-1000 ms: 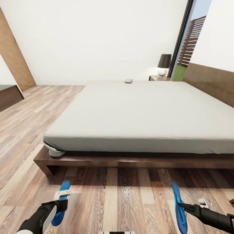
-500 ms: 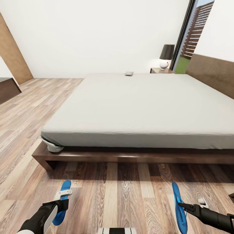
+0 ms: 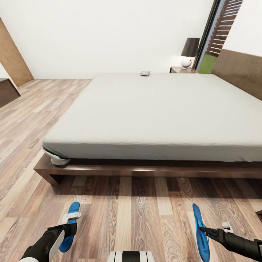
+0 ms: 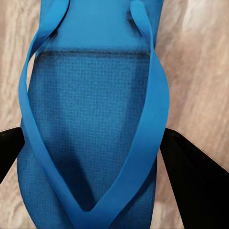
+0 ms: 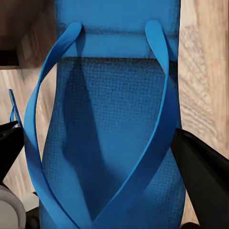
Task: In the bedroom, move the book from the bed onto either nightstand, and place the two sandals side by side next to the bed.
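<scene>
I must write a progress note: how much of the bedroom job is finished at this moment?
Nothing looks finished. In hand: the left hand grips one bright blue flip-flop sandal, the right hand the other, far apart above the wood-plank floor. Left: set both side by side by the large grey-white bed; move the small light-grey book onto the dark nightstand.

Book (image 3: 145,73) at bed's (image 3: 153,112) far edge

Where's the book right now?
In the head view, the book lies at the bed's far edge, left of the lamp on the nightstand.
</scene>
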